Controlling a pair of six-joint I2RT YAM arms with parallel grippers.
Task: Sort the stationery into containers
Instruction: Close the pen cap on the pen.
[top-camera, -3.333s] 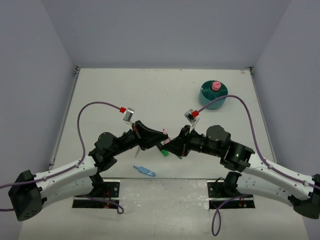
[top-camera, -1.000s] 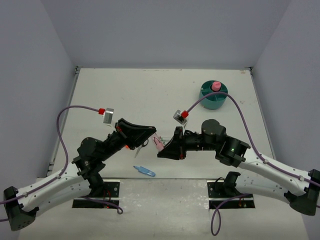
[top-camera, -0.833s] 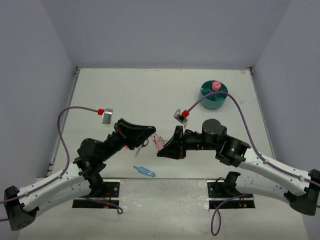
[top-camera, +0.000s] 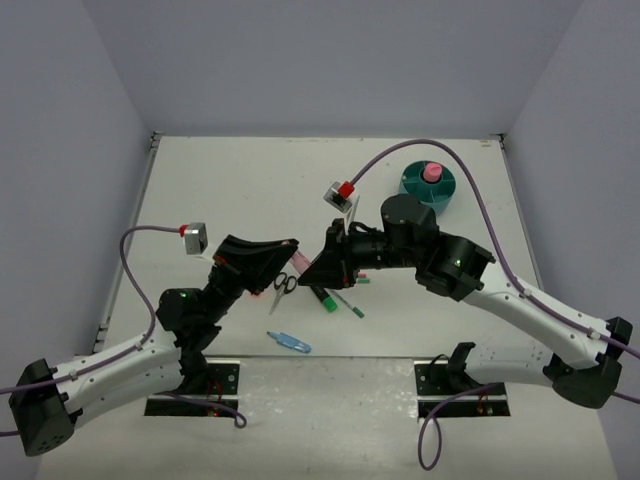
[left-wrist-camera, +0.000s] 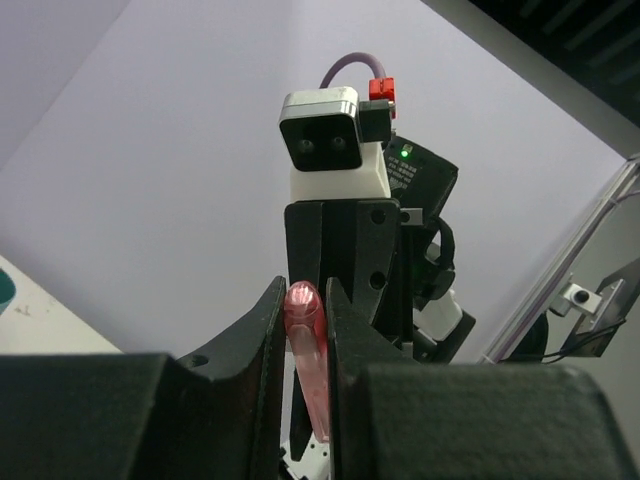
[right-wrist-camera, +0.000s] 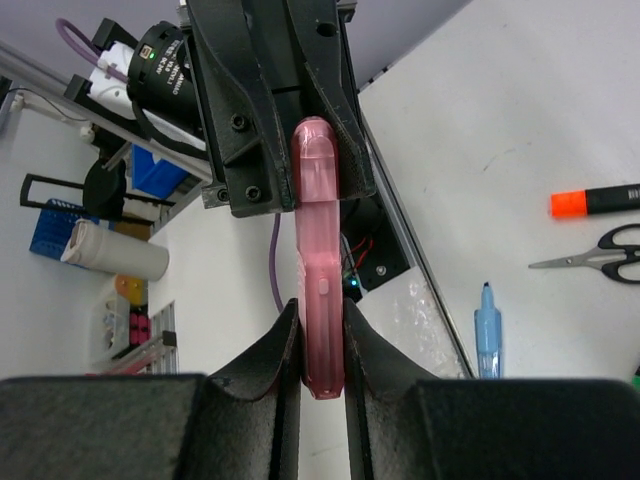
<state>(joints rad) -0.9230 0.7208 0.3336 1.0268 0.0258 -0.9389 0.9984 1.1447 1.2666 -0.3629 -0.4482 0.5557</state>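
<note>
- The left pincer (left-wrist-camera: 304, 300) is closed on one end of the pink marker (right-wrist-camera: 320, 260).
- The right pincer (right-wrist-camera: 320, 318) is closed on the other end of the same marker.
- So both pincers hold the pink marker at once, tip to tip.
- The marker is up in the air above the near middle of the desk (top-camera: 250, 180). It does not touch the desk.
- From above, the two arms meet in the middle, and the marker is hard to see between them.
- The black-handled scissors (top-camera: 284, 283) lie flat on the desk, just under the spot where the pincers meet.
- The green highlighter (top-camera: 325, 300) lies beside the scissors, on their right.
- A thin pen (top-camera: 352, 305) lies just beside the green highlighter.
- The orange highlighter (right-wrist-camera: 598, 202) lies on the desk near the scissors. It shows clearly only in the right wrist view.
- The blue marker (top-camera: 290, 343) lies alone by the near edge of the desk.
- The round teal organizer (top-camera: 410, 190) stands far back on the right side of the desk, well apart from the pincers.
- The pink-capped glue stick (top-camera: 432, 172) stands upright in the middle cup of the organizer.
- I cannot tell what else is inside the organizer.
</note>
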